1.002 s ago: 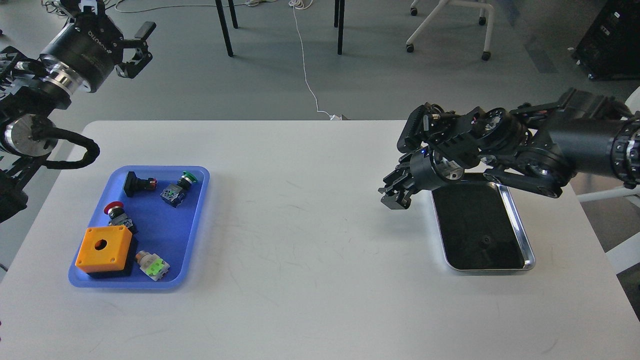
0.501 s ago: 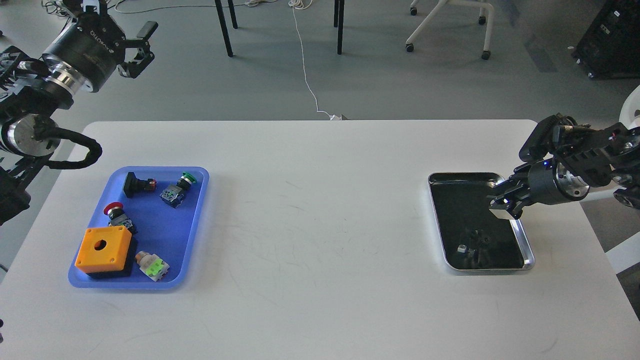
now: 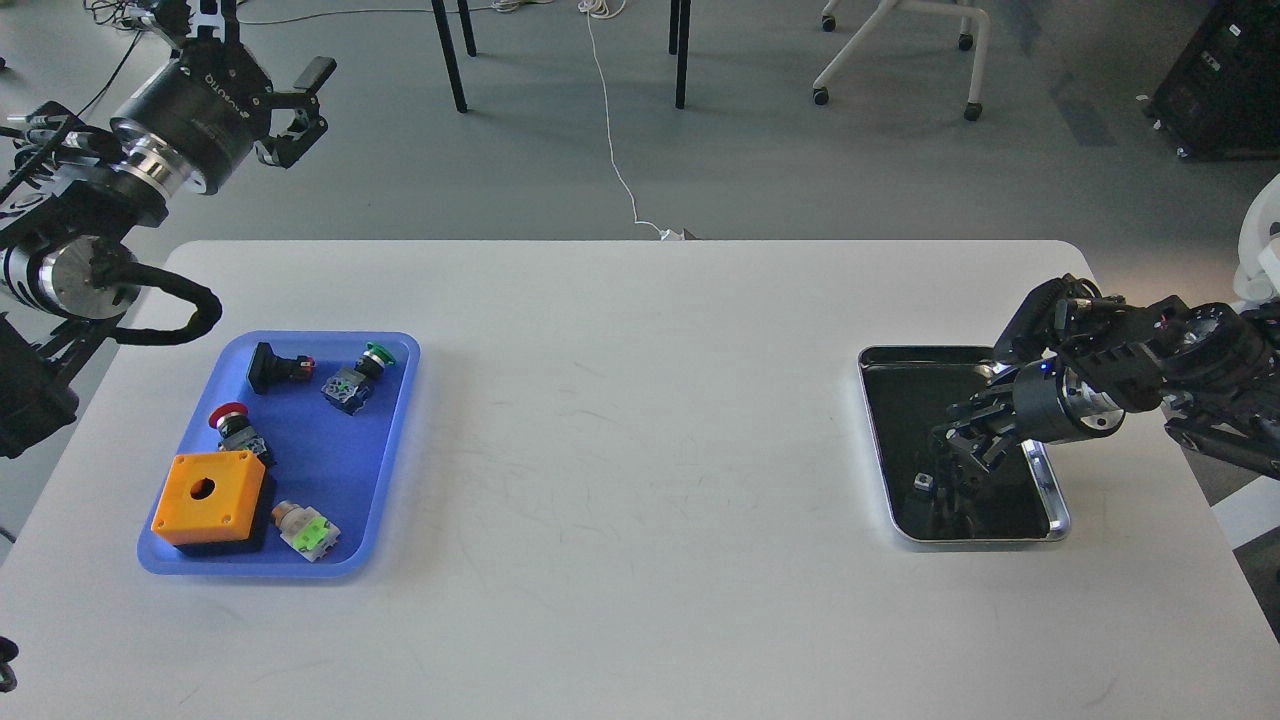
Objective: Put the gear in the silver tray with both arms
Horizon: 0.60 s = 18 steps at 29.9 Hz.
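Observation:
The silver tray (image 3: 878, 440) lies at the right of the white table, its dark bottom mirroring my arm. My right gripper (image 3: 958, 452) hangs low over the tray's near half, pointing down and left; its dark fingers merge with the dark bottom, so I cannot tell their state. No gear shows clearly. A small pale spot (image 3: 922, 482) sits in the tray beside the gripper; I cannot tell whether it is an object or a reflection. My left gripper (image 3: 303, 112) is open and empty, raised beyond the table's far left corner.
A blue plastic tray (image 3: 400, 400) at the left holds an orange box (image 3: 208, 498), a red push button (image 3: 230, 420), a green push button (image 3: 355, 378), a black switch (image 3: 272, 367) and a green-labelled part (image 3: 305, 530). Chair and table legs stand on the floor behind.
My right arm swung from the silver tray's far left corner to its right side, then came down over its near half. My left gripper shifted slightly right.

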Tool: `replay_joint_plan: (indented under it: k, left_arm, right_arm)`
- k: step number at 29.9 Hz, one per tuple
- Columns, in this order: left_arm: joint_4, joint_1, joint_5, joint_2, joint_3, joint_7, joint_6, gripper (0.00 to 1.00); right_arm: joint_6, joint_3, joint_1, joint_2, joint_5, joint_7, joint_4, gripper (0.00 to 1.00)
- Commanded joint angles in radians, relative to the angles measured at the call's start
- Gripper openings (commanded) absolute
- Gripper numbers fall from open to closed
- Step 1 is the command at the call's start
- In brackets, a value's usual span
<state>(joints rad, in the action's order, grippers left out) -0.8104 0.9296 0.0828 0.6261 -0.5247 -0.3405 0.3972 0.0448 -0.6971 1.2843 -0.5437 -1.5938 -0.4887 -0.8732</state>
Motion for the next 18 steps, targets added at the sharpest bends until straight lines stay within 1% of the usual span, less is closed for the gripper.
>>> replay_joint_plan:
  k: [1,3,4,5,7,9,13,16,18]
  left_arm:
    - [-0.001,0.001,0.0,0.0,-0.001,0.0,-0.001,0.98]
    - [-0.001,0.003,-0.001,0.001,-0.006,0.0,-0.003,0.98]
    - [-0.001,0.003,-0.001,0.004,-0.009,0.0,-0.003,0.98]
    - [-0.001,0.005,-0.001,0.007,-0.014,0.0,-0.003,0.98]
    - [-0.001,0.009,-0.008,0.011,-0.015,0.003,0.0,0.98]
    - [-0.001,0.017,-0.009,0.012,-0.017,0.001,-0.003,0.98]
    - [0.0,0.017,-0.009,0.004,-0.015,0.005,-0.005,0.98]
    - [0.002,0.012,-0.012,-0.002,-0.017,-0.002,-0.001,0.98]
    - [0.007,0.014,-0.015,-0.022,-0.018,0.008,0.006,0.98]
  right_arm:
    - [-0.002,0.004,0.004,-0.001,0.002,0.0,-0.006,0.68]
    - [-0.005,0.028,0.016,-0.009,0.008,0.0,-0.01,0.83]
    - [-0.005,0.072,0.024,-0.013,0.017,0.0,-0.01,0.92]
    - [-0.003,0.13,0.029,-0.018,0.021,0.0,-0.006,0.98]
    - [0.009,0.256,0.029,-0.035,0.053,0.0,0.002,0.99]
    - [0.012,0.379,0.021,-0.048,0.132,0.0,0.005,0.99]
    - [0.0,0.557,0.007,-0.053,0.386,0.0,0.014,0.99]
    - [-0.003,0.649,-0.013,-0.02,0.595,0.0,0.124,0.99]
    - [-0.005,0.694,-0.02,0.049,0.696,0.0,0.204,0.99]
